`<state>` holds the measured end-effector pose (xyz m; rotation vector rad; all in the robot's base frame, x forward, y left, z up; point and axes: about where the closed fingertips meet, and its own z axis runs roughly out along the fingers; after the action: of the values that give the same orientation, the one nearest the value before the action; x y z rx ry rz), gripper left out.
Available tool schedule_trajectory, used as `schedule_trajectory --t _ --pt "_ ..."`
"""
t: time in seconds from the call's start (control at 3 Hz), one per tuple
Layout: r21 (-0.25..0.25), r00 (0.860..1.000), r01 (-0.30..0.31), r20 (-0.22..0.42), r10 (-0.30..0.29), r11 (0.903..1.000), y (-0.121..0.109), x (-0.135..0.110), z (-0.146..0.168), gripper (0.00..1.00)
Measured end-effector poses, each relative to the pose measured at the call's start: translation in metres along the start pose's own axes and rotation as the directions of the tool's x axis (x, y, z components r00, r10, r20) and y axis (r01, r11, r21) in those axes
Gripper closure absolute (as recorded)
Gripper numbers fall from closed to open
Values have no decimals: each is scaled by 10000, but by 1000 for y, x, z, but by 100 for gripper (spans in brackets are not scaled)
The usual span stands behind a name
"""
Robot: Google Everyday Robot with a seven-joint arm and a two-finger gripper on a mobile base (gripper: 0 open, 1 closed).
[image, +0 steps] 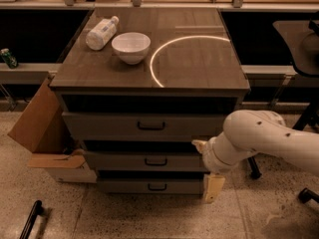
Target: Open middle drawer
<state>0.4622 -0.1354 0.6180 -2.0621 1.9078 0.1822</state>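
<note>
The middle drawer (pixel 117 161) is the second of three grey drawer fronts in the cabinet, with a small dark handle (pixel 156 162) at its centre. It is closed. The top drawer (pixel 99 126) and the bottom drawer (pixel 124 186) are closed too. My gripper (pixel 206 167) is on the white arm (pixel 264 136), which reaches in from the right. It is in front of the right end of the middle drawer, to the right of the handle. Its cream fingers (pixel 213 188) stand apart and hold nothing.
On the cabinet top (pixel 199 68) are a white bowl (pixel 131 47) and a lying white bottle (pixel 101 32). An open cardboard box (pixel 42 128) leans against the cabinet's left side. A chair base (pixel 306 195) is at the right and a dark bar (pixel 31 218) lies on the floor at the lower left.
</note>
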Motion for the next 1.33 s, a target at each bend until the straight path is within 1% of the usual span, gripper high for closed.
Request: schedule_trajectory --t 0.33,0.67,1.0,1.33 --pt "-240 9993 380 -23 -381 9990 1 -1 46 0" --pt "-568 9988 413 -251 -428 9975 -7 8 125 0" --pt "-567 9988 412 -252 -427 9975 -7 8 125 0" --pt "-331 9987 184 -474 -200 9993 -17 26 133 0"
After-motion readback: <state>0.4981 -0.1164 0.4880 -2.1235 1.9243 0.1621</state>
